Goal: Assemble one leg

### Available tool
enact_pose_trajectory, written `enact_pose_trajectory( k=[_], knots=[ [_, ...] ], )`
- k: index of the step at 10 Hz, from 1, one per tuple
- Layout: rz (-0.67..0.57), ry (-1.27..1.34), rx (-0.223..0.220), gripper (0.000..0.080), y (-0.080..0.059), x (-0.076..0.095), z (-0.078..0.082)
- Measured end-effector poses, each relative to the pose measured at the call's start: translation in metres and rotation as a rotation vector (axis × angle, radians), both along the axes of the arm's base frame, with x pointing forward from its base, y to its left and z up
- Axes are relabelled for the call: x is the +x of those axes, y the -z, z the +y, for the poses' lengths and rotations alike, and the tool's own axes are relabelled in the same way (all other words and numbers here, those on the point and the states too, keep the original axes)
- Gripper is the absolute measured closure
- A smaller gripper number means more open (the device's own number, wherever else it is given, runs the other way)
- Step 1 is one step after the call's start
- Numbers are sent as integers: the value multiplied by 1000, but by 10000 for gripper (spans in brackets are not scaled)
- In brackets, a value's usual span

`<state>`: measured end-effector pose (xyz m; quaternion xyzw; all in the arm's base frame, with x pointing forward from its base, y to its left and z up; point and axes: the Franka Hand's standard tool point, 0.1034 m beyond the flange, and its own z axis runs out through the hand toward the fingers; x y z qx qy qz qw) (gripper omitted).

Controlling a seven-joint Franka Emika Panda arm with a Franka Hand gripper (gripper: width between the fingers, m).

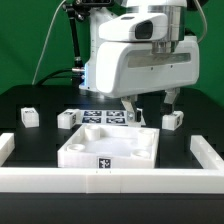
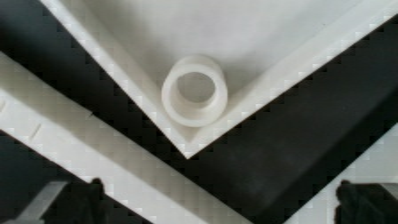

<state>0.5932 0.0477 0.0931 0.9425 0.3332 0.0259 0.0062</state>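
Three small white legs with black-and-white tags stand on the black table in the exterior view: one at far left [image 1: 29, 117], one next to the marker board [image 1: 68, 119], one at right [image 1: 172, 120]. The large flat white square piece with raised rim [image 1: 75, 152] lies in the middle. My gripper [image 1: 149, 108] hangs open and empty over its near right corner, holding nothing. In the wrist view that corner and its round socket [image 2: 194, 90] lie below my gripper [image 2: 222, 208], with dark fingertips [image 2: 79, 202] wide apart on either side. No leg shows in the wrist view.
The marker board [image 1: 105, 117] lies behind the square piece. White rails border the table at the exterior view's left [image 1: 8, 148], right [image 1: 205, 152] and front [image 1: 110, 181]. The arm's white body [image 1: 140, 60] fills the space above.
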Motion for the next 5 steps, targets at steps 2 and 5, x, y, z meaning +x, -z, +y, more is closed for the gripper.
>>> enact_pose_trajectory(
  k=[2, 5],
  knots=[
    [0, 0, 0, 150, 0, 0, 0],
    [0, -1, 0, 150, 0, 0, 0]
  ],
)
